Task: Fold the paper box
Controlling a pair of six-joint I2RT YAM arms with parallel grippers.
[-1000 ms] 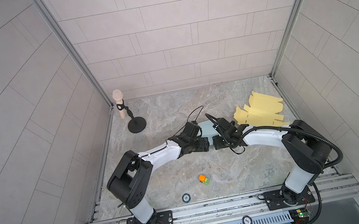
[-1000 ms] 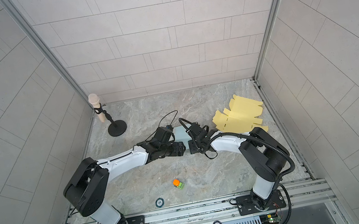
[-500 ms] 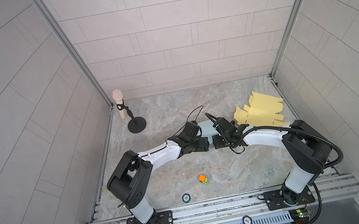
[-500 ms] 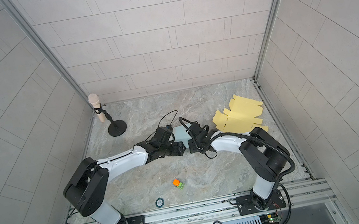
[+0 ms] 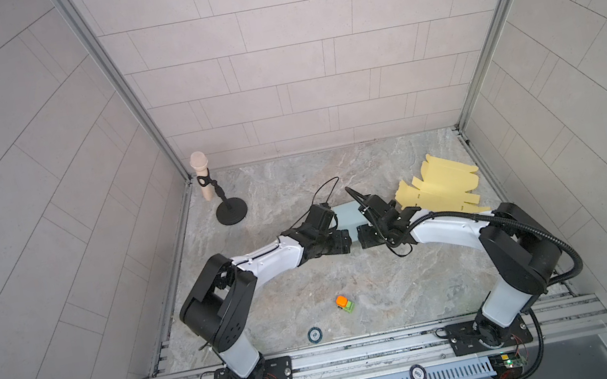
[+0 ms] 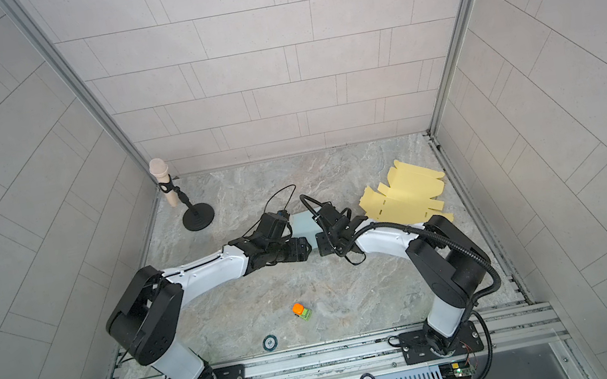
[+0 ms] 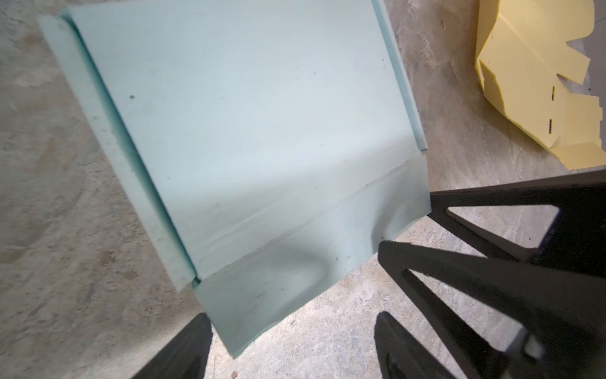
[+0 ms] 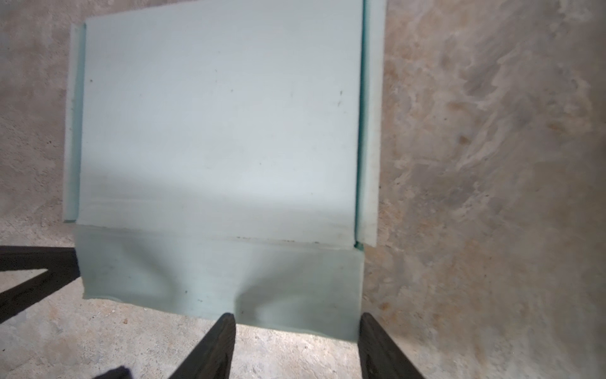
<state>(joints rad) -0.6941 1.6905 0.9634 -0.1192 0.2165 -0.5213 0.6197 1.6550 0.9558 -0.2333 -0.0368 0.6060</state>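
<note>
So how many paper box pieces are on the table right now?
2 that I can separate: the pale green box, partly folded, lies in the middle; the yellow box blank lies flat right of it in both top views. The yellow looks layered, so more sheets may hide underneath.

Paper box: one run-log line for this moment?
paper box: lying on table, dented flap | left pincer: open, at flap edge | right pincer: open, at flap edge | fold: not yet done

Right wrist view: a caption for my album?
Right end effector, jaws open, at the creased flap of a pale green paper box on a marble tabletop.
</note>
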